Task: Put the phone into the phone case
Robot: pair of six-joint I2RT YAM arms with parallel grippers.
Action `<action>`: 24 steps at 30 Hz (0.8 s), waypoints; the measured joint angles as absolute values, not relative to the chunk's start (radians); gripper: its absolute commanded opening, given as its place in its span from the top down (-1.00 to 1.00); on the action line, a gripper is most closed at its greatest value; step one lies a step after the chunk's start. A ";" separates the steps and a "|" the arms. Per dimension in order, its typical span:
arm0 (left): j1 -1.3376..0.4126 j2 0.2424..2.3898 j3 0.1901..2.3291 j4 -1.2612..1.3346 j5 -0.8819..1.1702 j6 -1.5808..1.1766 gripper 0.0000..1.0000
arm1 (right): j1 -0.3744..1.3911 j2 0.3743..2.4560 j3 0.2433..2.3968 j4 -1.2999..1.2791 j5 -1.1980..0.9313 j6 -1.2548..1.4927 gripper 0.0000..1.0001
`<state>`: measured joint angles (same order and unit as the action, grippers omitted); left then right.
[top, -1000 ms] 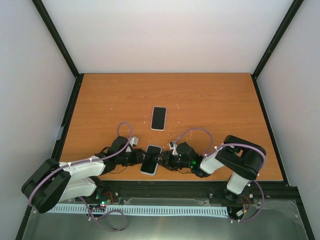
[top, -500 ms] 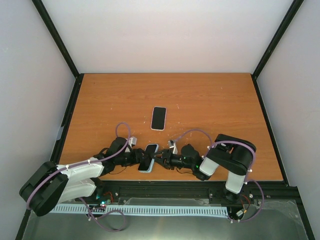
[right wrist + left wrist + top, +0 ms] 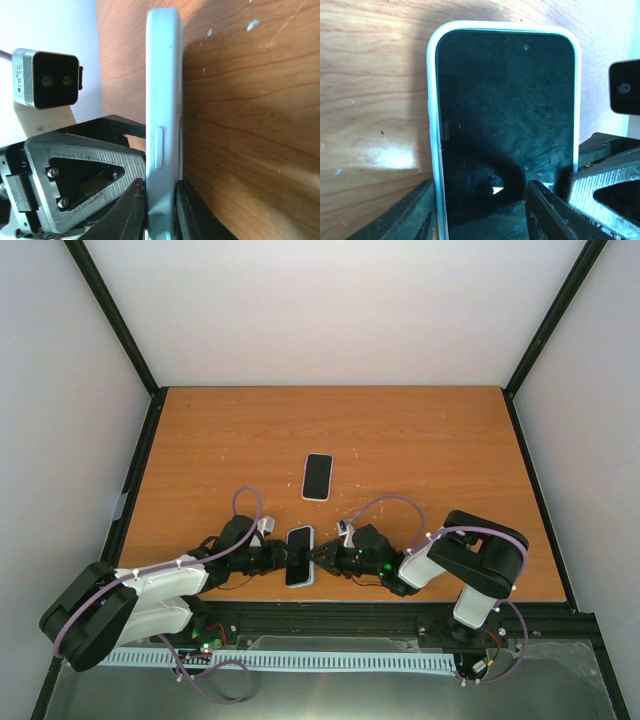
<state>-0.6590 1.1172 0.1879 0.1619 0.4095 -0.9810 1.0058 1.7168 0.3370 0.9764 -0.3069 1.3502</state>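
A phone with a black screen (image 3: 300, 556) sits inside a pale blue case near the table's front edge, between my two grippers. My right gripper (image 3: 322, 558) is shut on it and pinches the case (image 3: 162, 100) across its thickness, just below the side button. My left gripper (image 3: 280, 558) is at the phone's other side. In the left wrist view its jaws (image 3: 477, 187) stand apart, with one finger beside the case's left rim and the other over the screen (image 3: 505, 110). A second black slab with a white rim (image 3: 318, 476) lies flat farther back.
The wooden table (image 3: 430, 450) has a black frame along its sides and grey walls around it. The front rail (image 3: 330, 618) runs just in front of the grippers. In the left wrist view the right wrist's camera (image 3: 625, 90) shows beside the phone.
The cased phone has turned from a slant to lie straight between the grippers. Both grippers stayed at it and the right arm shifted slightly. The slab farther back has not moved.
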 measured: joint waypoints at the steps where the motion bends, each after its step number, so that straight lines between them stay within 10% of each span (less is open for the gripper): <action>1: -0.660 1.117 0.188 0.160 0.411 -0.982 0.01 | 1.006 1.708 0.339 0.955 -0.300 1.347 0.80; 24: -0.546 0.684 0.150 0.133 0.672 -1.043 -0.45 | 0.955 1.430 0.228 1.003 -0.308 1.412 0.85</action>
